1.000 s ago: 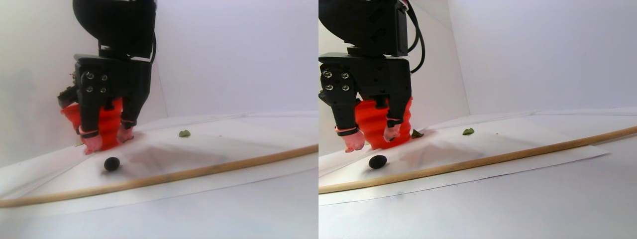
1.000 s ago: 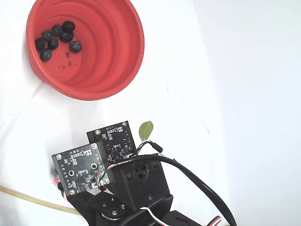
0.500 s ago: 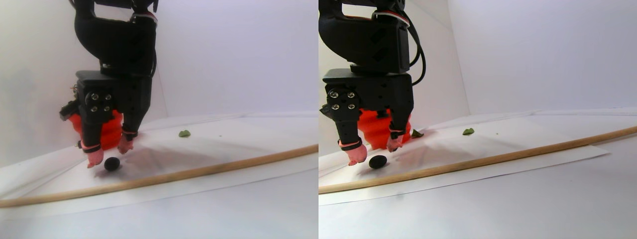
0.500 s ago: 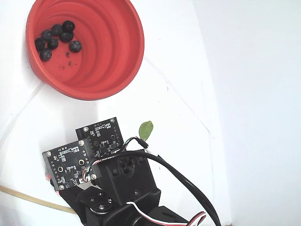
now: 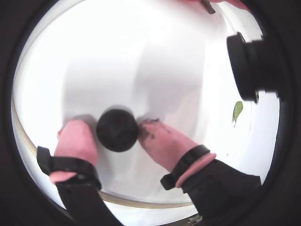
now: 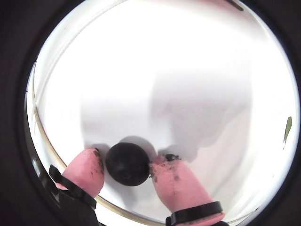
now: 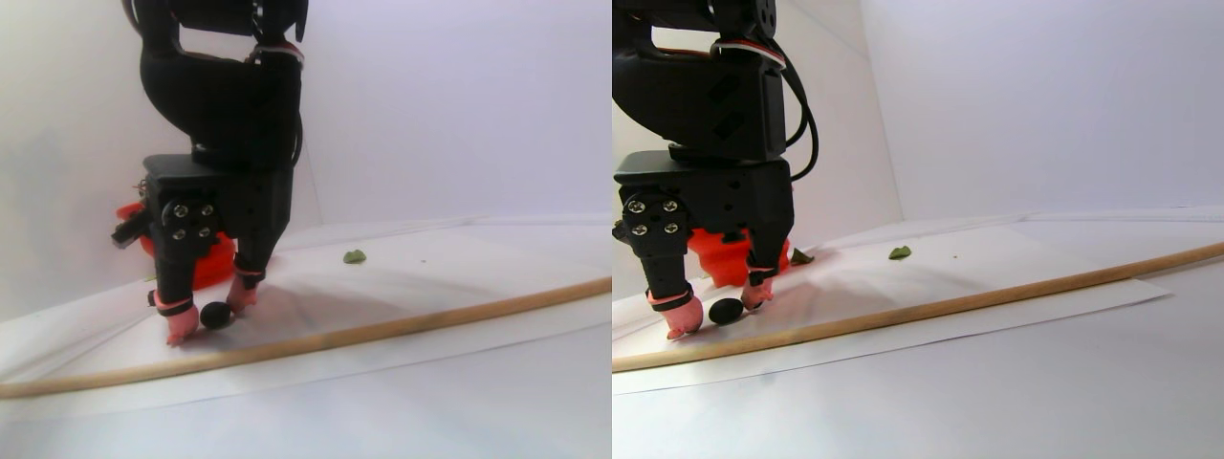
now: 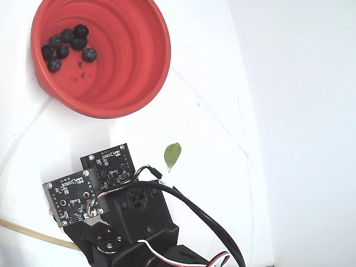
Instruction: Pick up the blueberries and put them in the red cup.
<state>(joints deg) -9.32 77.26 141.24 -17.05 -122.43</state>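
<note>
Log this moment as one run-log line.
phase: grasp | gripper: open, fingertips straddling blueberry on white sheet | red cup: holds several berries | green leaf: untouched

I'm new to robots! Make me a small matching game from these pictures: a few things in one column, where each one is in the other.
Things:
1. loose blueberry
2. green leaf
3. red cup
4. wooden stick

Places:
A. top left of the fixed view, berries inside
B. between the hand's pink fingertips
C. flat on the white sheet, between cup and arm
D. lying long across the sheet's front

Pairs: 1-B, 2-C, 3-A, 4-D
</note>
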